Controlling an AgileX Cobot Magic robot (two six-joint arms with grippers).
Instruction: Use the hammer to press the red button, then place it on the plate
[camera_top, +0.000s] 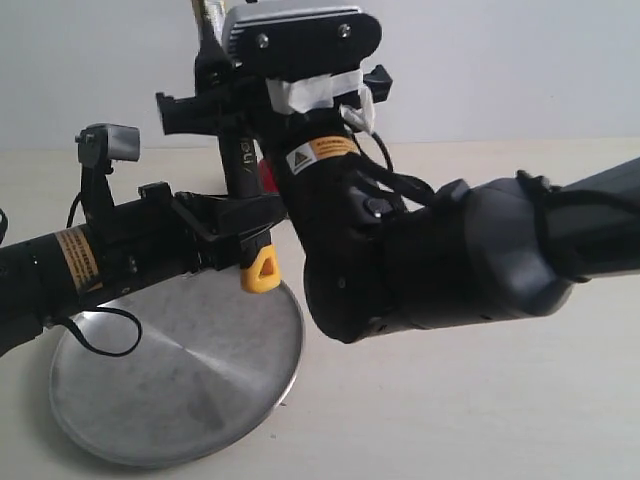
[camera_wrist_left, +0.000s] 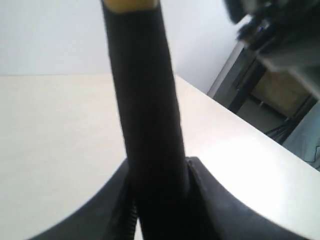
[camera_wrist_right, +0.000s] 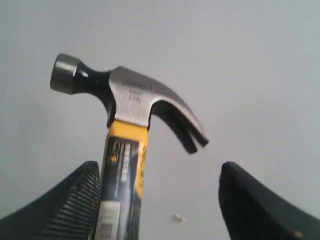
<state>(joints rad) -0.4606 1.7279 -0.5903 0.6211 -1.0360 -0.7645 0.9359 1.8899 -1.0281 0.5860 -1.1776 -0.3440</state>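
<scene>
Left gripper (camera_wrist_left: 159, 172): jaws closed tight on the black lower part of the hammer (camera_wrist_left: 145, 100) handle, one finger pressed to each side, no gap showing. The handle rises straight out from between the fingers. In the exterior view the yellow looped end (camera_top: 262, 270) hangs just under this gripper, and the rest of the handle stands upright above it.

Right gripper (camera_wrist_right: 160, 167): jaws spread wide and gripping nothing. The yellow-and-black upper handle lies against the ribbed pad of one finger (camera_wrist_right: 75, 200). The other finger (camera_wrist_right: 255, 200) is well apart from it. The steel head (camera_wrist_right: 129, 100) sits past the fingertips, with the striking face to one side and the claw to the other. I cannot tell whether the near pad touches the handle or is only just beside it.

Plate (camera_top: 180, 400): flat on the pale table (camera_top: 480, 420), directly below the left gripper. The looped end is over the plate's far rim and clear of its surface.

Red button (camera_top: 267, 177): only a sliver of red shows, just behind the hammer handle and above the left gripper. The rest is hidden by the right arm, whose bulk fills the foreground.
</scene>
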